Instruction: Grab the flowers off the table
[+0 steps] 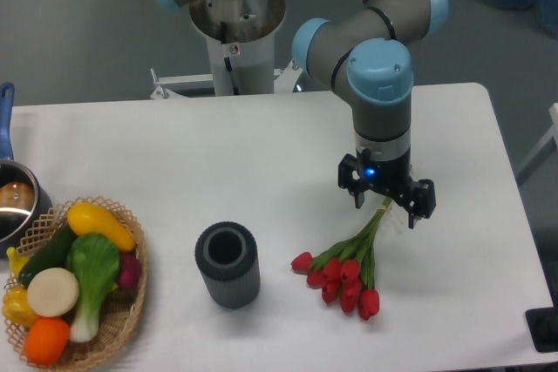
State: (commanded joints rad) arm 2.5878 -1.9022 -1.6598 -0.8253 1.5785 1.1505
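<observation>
The gripper (386,199) sits right over the top ends of the flowers (343,272), so the stem tips between the jaws are hidden, but the jaws do not touch them. Far to the left of the jaws, a pot (13,202) is cut off by the picture's edge. A wicker basket (131,298) of play food runs off the bottom edge. The arm (375,15) is cut off at the top.
</observation>
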